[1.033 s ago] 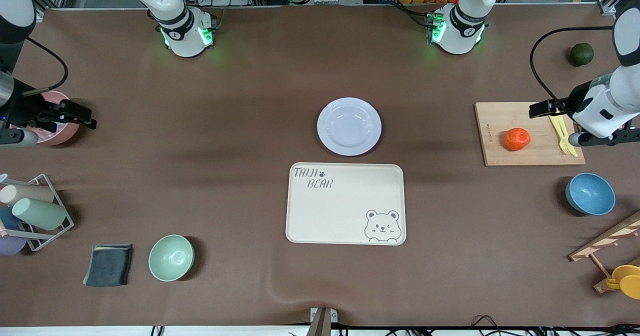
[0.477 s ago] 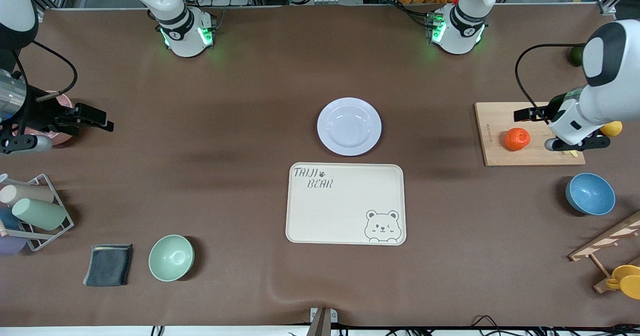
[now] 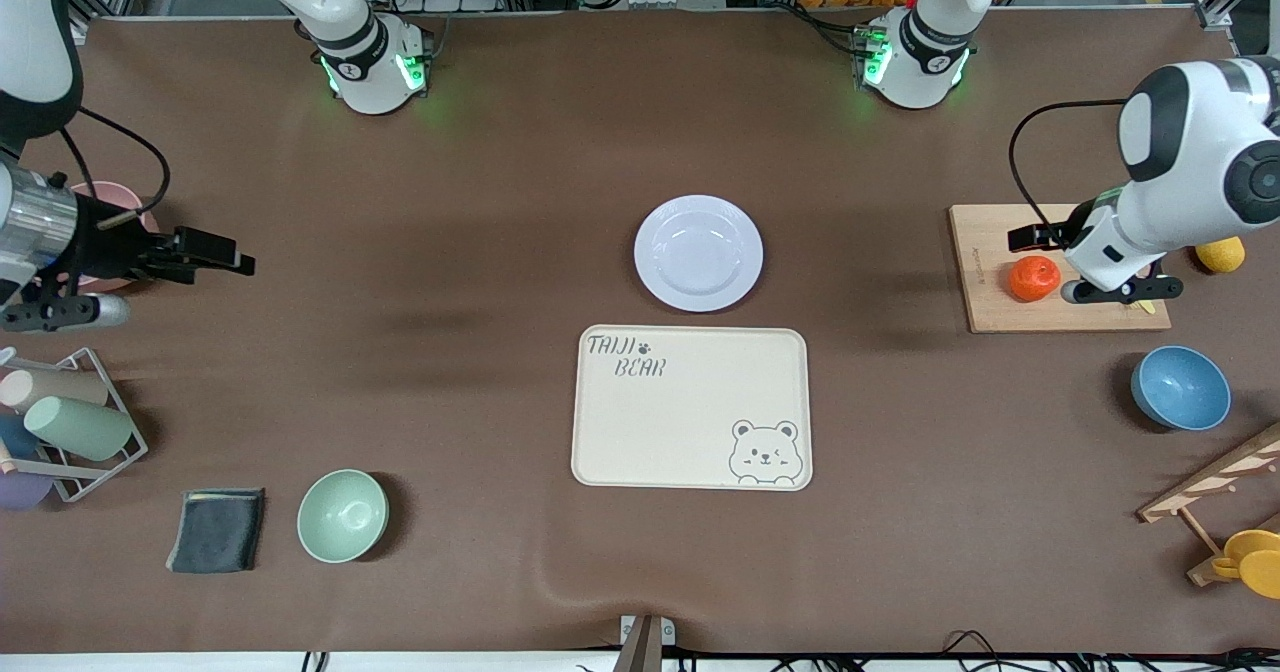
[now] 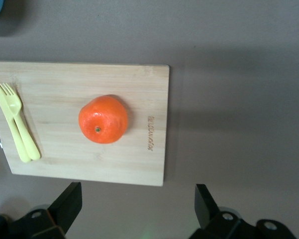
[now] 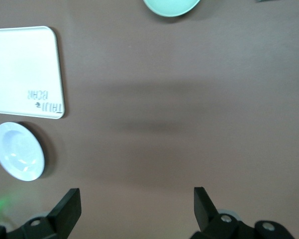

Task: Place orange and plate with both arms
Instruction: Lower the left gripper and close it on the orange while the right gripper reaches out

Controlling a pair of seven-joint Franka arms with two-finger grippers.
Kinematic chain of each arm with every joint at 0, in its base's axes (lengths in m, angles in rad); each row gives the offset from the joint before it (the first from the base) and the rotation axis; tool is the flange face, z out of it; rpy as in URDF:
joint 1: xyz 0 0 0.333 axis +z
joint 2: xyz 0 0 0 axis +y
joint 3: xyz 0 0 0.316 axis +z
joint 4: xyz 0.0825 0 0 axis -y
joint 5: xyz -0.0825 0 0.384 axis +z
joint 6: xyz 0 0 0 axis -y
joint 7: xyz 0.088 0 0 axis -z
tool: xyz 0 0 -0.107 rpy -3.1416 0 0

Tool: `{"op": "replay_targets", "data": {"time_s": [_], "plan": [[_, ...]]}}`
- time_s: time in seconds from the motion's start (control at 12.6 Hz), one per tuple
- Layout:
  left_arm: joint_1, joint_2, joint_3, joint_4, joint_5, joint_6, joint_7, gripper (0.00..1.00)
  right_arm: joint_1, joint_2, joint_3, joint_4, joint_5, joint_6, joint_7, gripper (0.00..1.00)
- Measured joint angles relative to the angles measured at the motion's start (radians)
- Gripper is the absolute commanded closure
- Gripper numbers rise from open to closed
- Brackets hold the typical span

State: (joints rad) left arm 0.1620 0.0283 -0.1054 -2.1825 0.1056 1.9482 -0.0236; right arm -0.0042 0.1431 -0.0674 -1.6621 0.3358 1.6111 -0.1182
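Observation:
The orange (image 3: pixel 1033 278) sits on a wooden cutting board (image 3: pixel 990 252) at the left arm's end of the table. It also shows in the left wrist view (image 4: pixel 103 119), dimple up. My left gripper (image 3: pixel 1098 257) hangs open and empty over the board, close beside the orange; its own view shows it too (image 4: pixel 138 198). The pale lavender-white plate (image 3: pixel 698 253) lies empty at the table's middle and shows in the right wrist view (image 5: pixel 19 151). My right gripper (image 3: pixel 85 272) is open and empty over bare table at the right arm's end (image 5: pixel 134 199).
A cream bear tray (image 3: pixel 690 407) lies just nearer the camera than the plate. A yellow fork (image 4: pixel 15 119) lies on the board, and a lemon (image 3: pixel 1220 254) sits beside it. Also on the table are a blue bowl (image 3: pixel 1180 387), green bowl (image 3: pixel 342 515), pink bowl (image 3: pixel 110 197), cup rack (image 3: pixel 60 422) and dark cloth (image 3: pixel 217 529).
The left arm has swung over the board toward the orange, uncovering the lemon. The right arm has moved from the pink bowl toward the table's middle.

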Motion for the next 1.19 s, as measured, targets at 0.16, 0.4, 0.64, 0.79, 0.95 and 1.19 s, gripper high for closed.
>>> {"op": "replay_targets", "data": {"time_s": [0.16, 0.4, 0.64, 0.79, 0.95, 1.19], "plan": [[0.023, 0.000, 0.000, -0.078, 0.041, 0.102, 0.000, 0.00, -0.001, 0.024, -0.001, -0.026, 0.078, 0.018, 0.000, 0.00], [0.062, 0.000, 0.000, -0.169, 0.076, 0.238, 0.013, 0.00, 0.000, 0.041, 0.000, -0.084, 0.145, 0.061, 0.000, 0.00], [0.108, 0.000, 0.000, -0.233, 0.083, 0.347, 0.087, 0.00, 0.000, 0.043, 0.000, -0.131, 0.224, 0.063, 0.000, 0.00], [0.157, 0.002, 0.000, -0.261, 0.083, 0.406, 0.163, 0.00, 0.000, 0.043, 0.000, -0.162, 0.259, 0.063, -0.001, 0.00], [0.177, 0.020, 0.000, -0.271, 0.083, 0.464, 0.189, 0.00, 0.000, 0.044, 0.001, -0.195, 0.304, 0.063, -0.005, 0.00], [0.178, 0.080, -0.002, -0.275, 0.083, 0.545, 0.189, 0.00, 0.000, 0.044, 0.001, -0.254, 0.370, 0.066, -0.038, 0.00]]}}
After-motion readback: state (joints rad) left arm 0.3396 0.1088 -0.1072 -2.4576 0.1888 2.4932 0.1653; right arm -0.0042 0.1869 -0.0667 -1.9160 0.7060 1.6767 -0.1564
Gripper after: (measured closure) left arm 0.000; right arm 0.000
